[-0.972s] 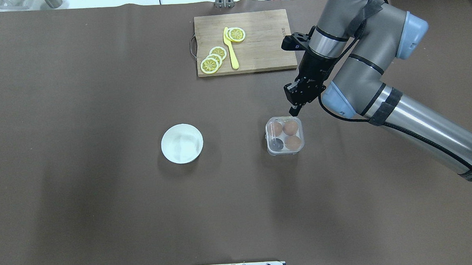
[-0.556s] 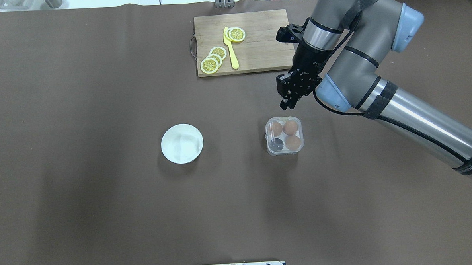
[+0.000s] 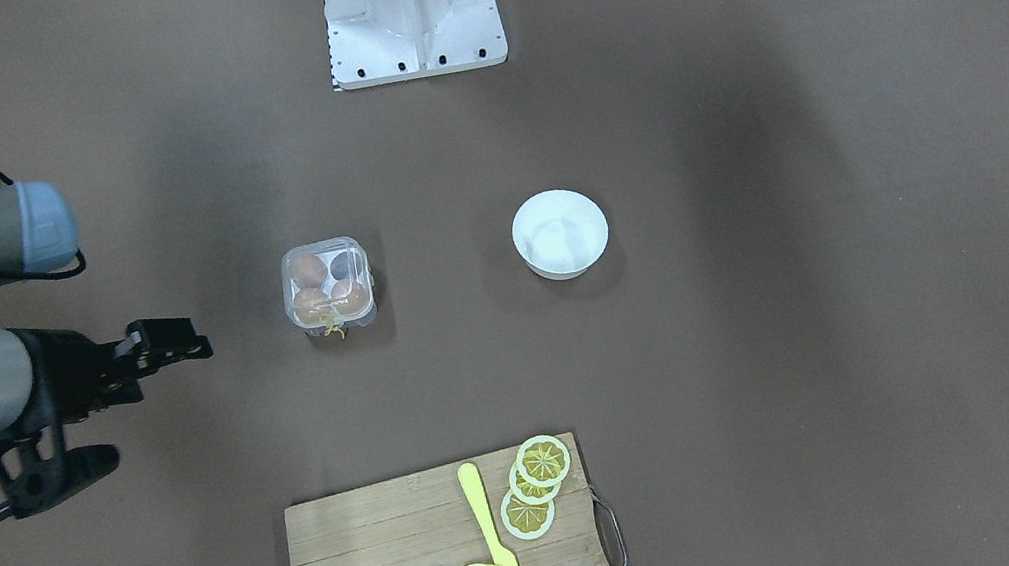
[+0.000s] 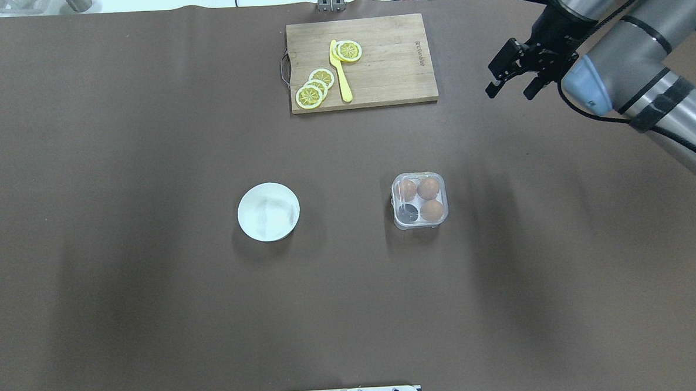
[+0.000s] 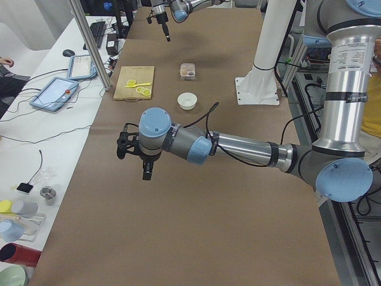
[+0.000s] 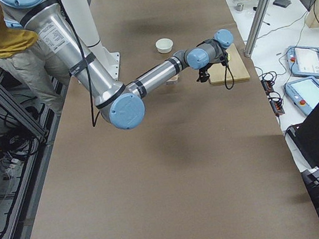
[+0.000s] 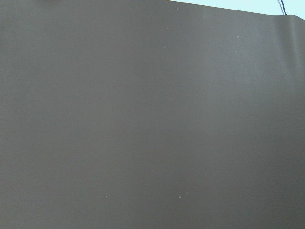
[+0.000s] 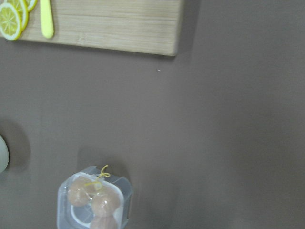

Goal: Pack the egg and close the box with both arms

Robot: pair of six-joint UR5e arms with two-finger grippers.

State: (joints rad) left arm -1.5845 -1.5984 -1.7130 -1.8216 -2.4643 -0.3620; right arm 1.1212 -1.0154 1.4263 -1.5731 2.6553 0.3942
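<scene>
Overhead exterior: the right arm (image 4: 642,83) is coming in from the right edge, its forearm slanting up and left and its wrist folding back at the far right corner of the table (image 4: 152,286). The right claw (image 4: 510,87) is pointing down and to the left with its fingers spread open, gripping nothing. It is hanging over bare table just right of the cutting board (image 4: 389,70) and well apart from the box (image 4: 421,221).

The box is sitting mid-table, right of the white bowl (image 4: 268,212), with the two well apart. Three eggs (image 4: 428,188) are lying in its cells, and the fourth cell, nearest the bowl on the robot's side, is showing dark. The clear lid is looking lowered over them, and a yellow string (image 8: 104,172) is poking out on the board side. Lemon slices (image 4: 310,95) and a yellow knife (image 4: 340,78) are lying on the board.

In the exterior left view the left arm (image 5: 244,149) is reaching out nearly level along the table, with the left claw (image 5: 135,158) pointing down over bare table, far from the box. That claw is open. Its wrist camera is showing only table.
</scene>
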